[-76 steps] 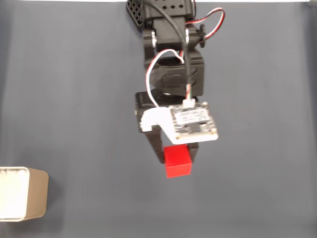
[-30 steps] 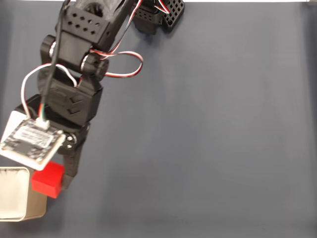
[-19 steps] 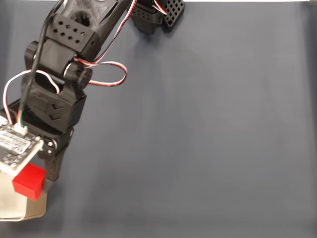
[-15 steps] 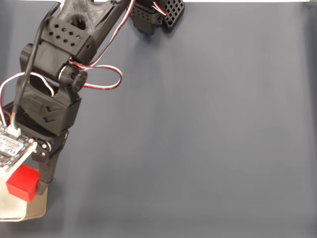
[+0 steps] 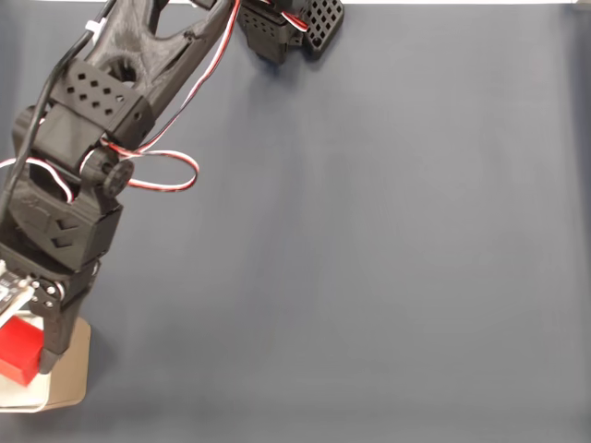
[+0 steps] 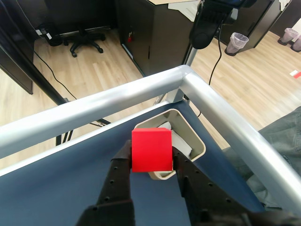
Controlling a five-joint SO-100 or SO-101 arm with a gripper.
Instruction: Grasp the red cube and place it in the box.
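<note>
Gripping the red cube [image 6: 151, 149] between both fingers, the gripper [image 6: 151, 162] is closed on it directly above the box [image 6: 194, 139], which sits at the corner of the dark blue table [image 5: 369, 240]. Silver rails [image 6: 117, 101] border that corner in the wrist view, with a wooden floor [image 6: 94, 66] beyond. Seen from the fixed view, the black arm [image 5: 88, 138] overlaps the box's rim [image 5: 78, 369], the cube [image 5: 20, 355] at the picture's left edge.

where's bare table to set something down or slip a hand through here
In the fixed view, the dark blue table surface is bare across the middle and right, from the black arm to the right edge. The lower-left corner is crowded: the gripper holds the small bright red cube over the tan rounded box, close to the table's metal rail.
</note>
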